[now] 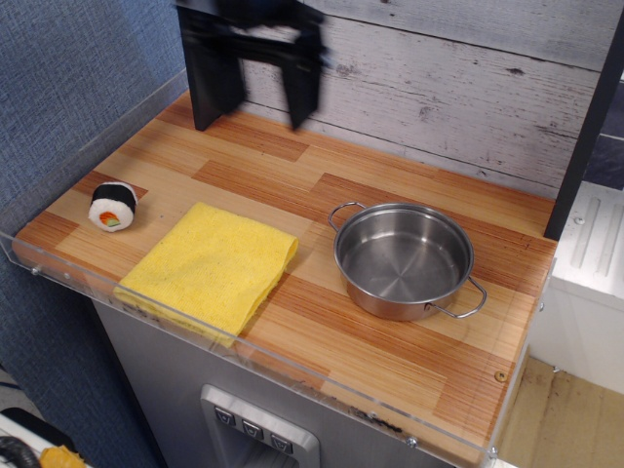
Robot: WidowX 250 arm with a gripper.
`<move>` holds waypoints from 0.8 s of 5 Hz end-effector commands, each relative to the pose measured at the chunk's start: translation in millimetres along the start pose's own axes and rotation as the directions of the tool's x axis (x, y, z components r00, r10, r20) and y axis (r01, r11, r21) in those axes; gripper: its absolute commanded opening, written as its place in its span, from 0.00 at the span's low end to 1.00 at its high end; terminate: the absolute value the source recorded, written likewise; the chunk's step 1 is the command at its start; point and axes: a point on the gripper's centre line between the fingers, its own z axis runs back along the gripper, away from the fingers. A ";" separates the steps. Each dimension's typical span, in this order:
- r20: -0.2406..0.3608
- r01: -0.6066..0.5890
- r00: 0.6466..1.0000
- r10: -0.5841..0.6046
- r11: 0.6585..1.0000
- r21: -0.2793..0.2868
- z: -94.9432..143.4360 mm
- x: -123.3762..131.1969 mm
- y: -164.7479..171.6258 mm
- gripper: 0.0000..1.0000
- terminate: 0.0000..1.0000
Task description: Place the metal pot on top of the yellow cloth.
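The metal pot [403,258] stands upright and empty on the wooden tabletop at the right, with a wire loop handle at its far left and another at its near right. The yellow cloth [211,265] lies folded flat at the front left, a short gap from the pot. My gripper [265,112] is black and motion-blurred. It hangs at the back left in front of the plank wall, high above the table, well behind and left of the pot. Its two fingers [302,93] stand apart with nothing between them.
A black-and-white sushi roll toy [113,206] lies left of the cloth near the left edge. A clear acrylic rim [253,356] runs along the front and left edges. A black post [207,97] stands at the back left, and a dark upright [585,127] at the right.
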 end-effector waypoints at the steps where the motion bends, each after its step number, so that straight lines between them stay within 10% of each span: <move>1: 0.032 0.084 0.996 -0.084 0.996 0.008 -2.0 -20.8 -53.4 1.00 0.00; 4: -0.044 0.230 0.971 -0.233 0.971 -0.069 -54.1 -29.2 -52.4 1.00 0.00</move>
